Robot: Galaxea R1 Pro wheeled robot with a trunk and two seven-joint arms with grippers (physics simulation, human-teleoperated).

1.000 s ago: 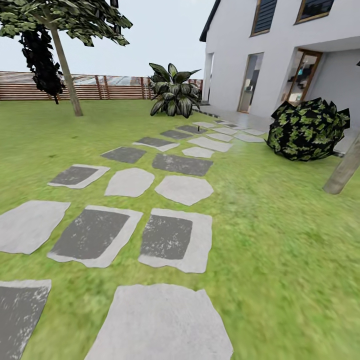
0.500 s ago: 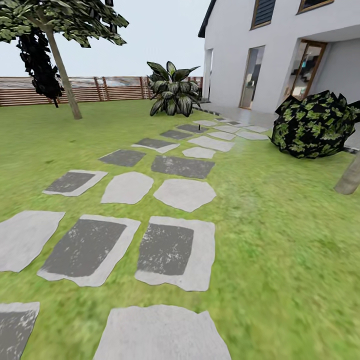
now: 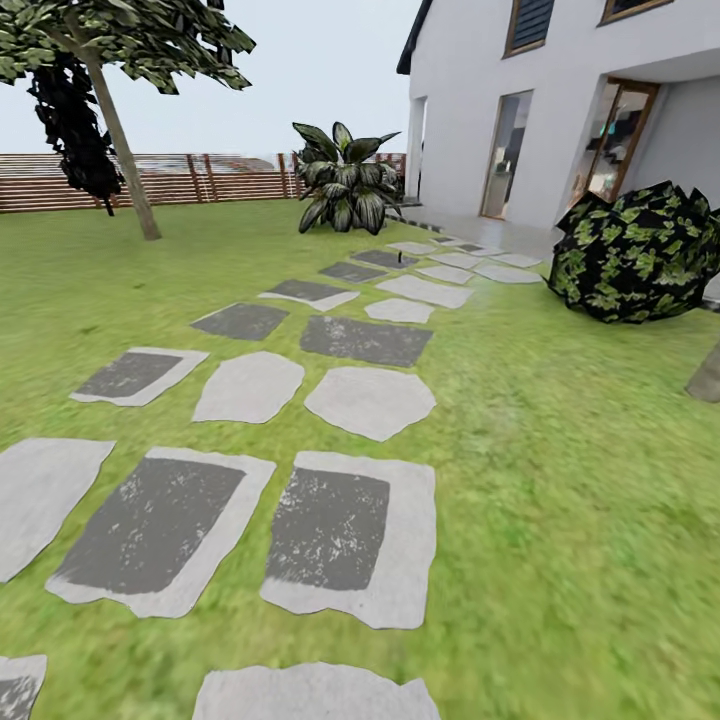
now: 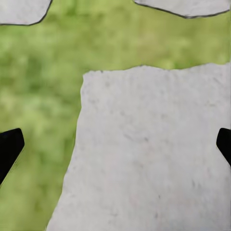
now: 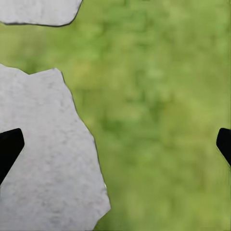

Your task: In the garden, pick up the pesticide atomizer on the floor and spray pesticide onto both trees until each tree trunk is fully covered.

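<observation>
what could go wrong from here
The atomizer cannot be made out on the grass, so the robot may roll past it along the stepping stones. The tree trunk at the right edge is cut off by the frame and could be missed or clipped in a turn. Both grippers, left and right, are open and hold nothing.

Two trees (image 3: 120,130), one leafy plant (image 3: 345,180), one bush (image 3: 635,252), one house (image 3: 560,100), one fence (image 3: 200,178).

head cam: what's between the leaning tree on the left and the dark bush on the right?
In the head view, the lawn with the stepping-stone path running through it lies between the leaning tree and the dark bush; the broad-leaf plant stands further back.
</observation>
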